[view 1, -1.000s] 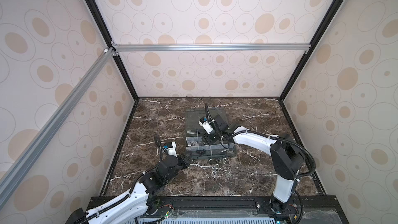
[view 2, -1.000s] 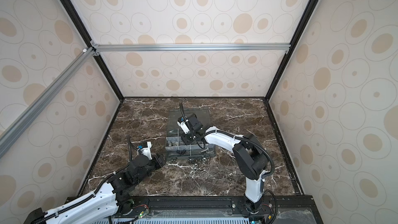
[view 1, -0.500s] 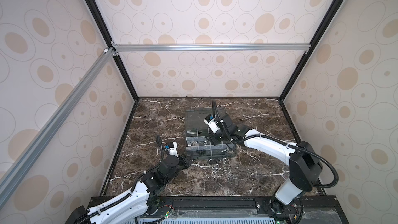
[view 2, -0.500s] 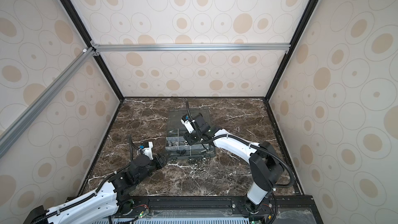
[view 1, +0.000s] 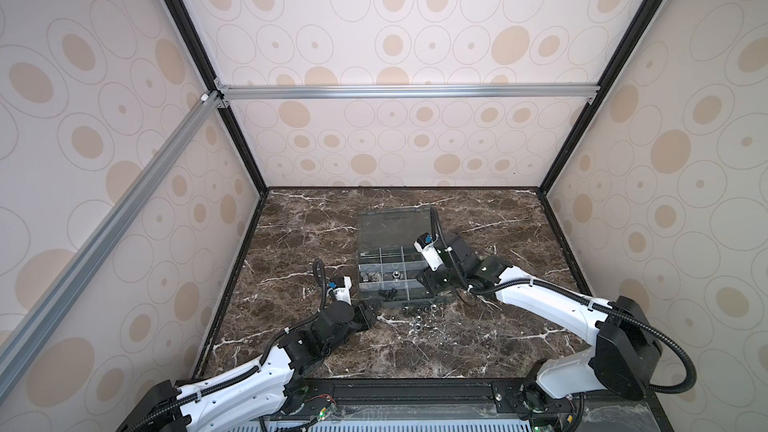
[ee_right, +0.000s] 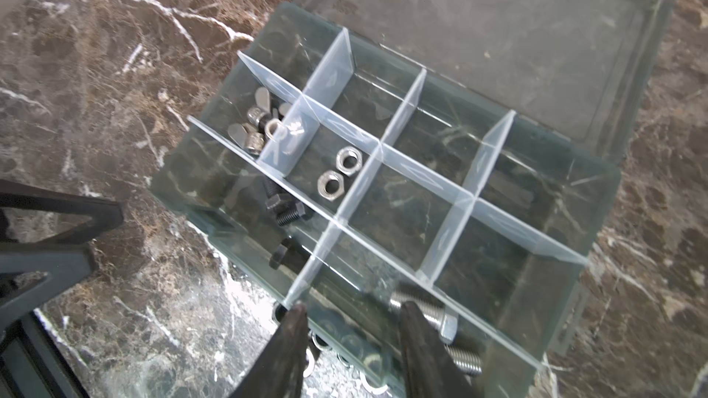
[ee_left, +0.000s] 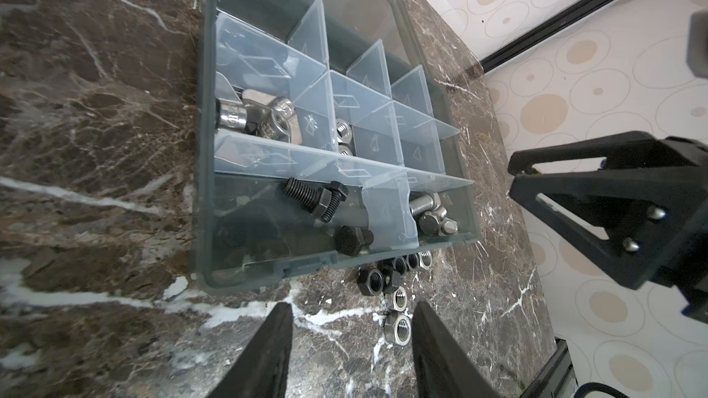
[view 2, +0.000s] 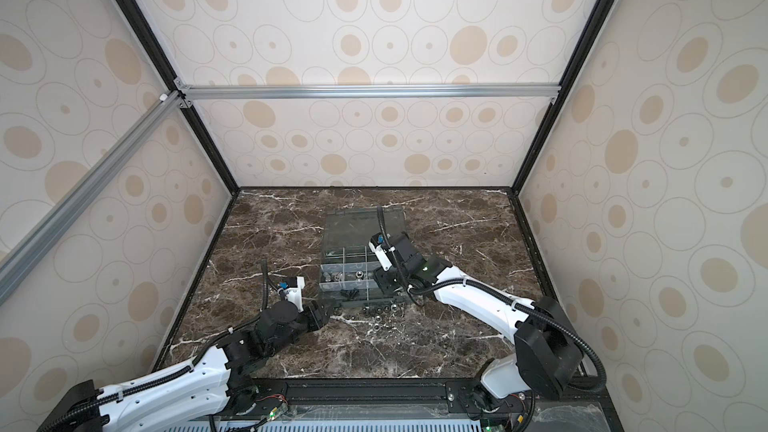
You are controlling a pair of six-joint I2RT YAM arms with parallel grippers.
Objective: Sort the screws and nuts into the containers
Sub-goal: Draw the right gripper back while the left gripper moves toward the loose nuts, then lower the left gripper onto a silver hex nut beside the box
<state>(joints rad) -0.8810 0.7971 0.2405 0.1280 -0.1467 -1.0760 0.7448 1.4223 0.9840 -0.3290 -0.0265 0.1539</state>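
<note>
Loose nuts (ee_left: 373, 282) lie on the marble table (ee_left: 95, 300) just beside the containers (ee_left: 264, 155): hard, light, slippery, so pinch across the flats. Your left gripper (ee_left: 350, 346) and right gripper (ee_right: 354, 346) stand half open, empty

The bench (view 1: 519, 222) is dark brown marble veined with white. 3 cream walls (view 1: 415, 27) printed with tan ovals and thin rings enclose it. 2 aluminium bars (view 1: 407, 91) cross the back and left walls, meeting at a black corner post (view 1: 235, 139).
</note>
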